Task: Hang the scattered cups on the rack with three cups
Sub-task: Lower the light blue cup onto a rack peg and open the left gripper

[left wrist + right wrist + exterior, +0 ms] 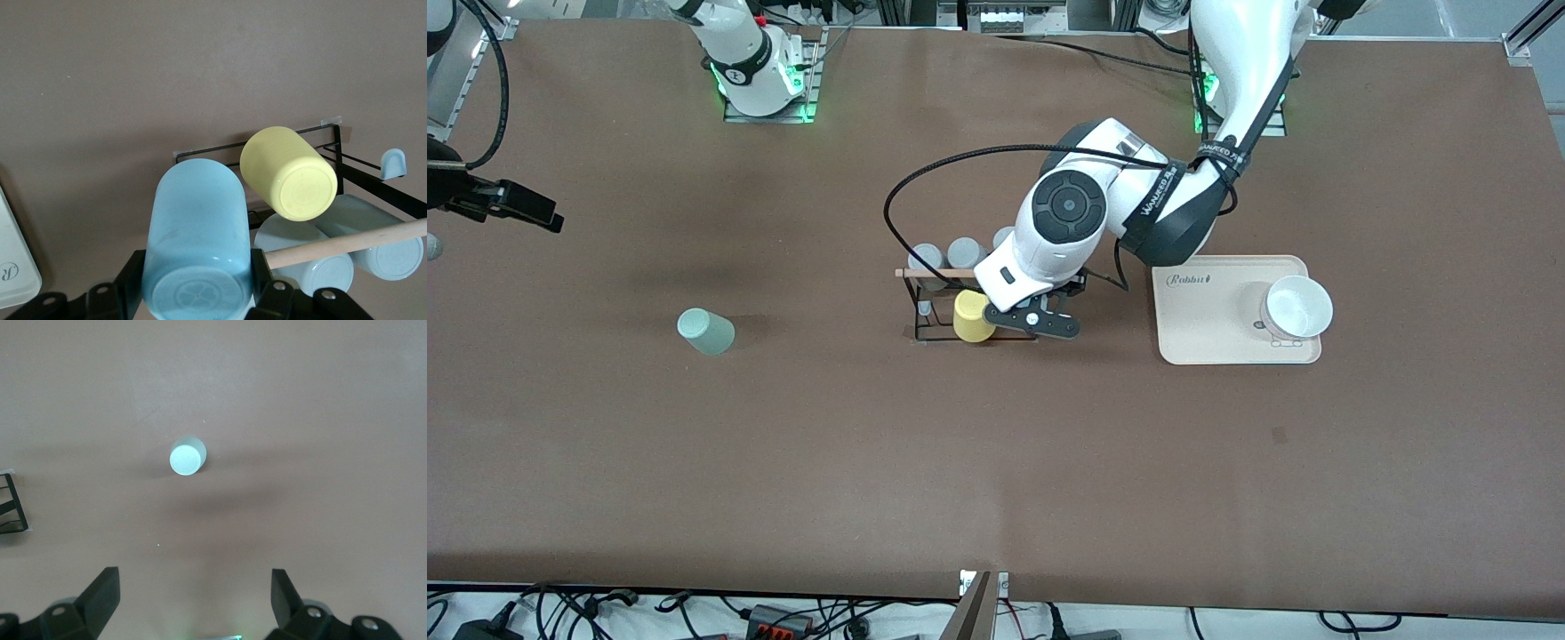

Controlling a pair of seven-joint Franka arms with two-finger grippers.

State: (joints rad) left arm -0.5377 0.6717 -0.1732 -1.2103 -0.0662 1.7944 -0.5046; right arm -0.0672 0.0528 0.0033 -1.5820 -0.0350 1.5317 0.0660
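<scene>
My left gripper (1040,322) is at the rack (921,307), beside the yellow cup (974,317) hanging there. In the left wrist view my left gripper (198,288) is shut on the light blue cup (197,233), base toward the camera, next to the yellow cup (290,173) and the wooden rod (347,242). The arm hides the blue cup in the front view. The sage green cup (705,332) stands on the table toward the right arm's end. My right gripper (193,580) is open and empty, high over that cup (187,459).
Three grey cups (925,258) hang along the rod (938,273). A cream tray (1209,333) with a white bowl (1298,307) lies toward the left arm's end, close to the rack. A pale-tipped peg (392,163) stands bare.
</scene>
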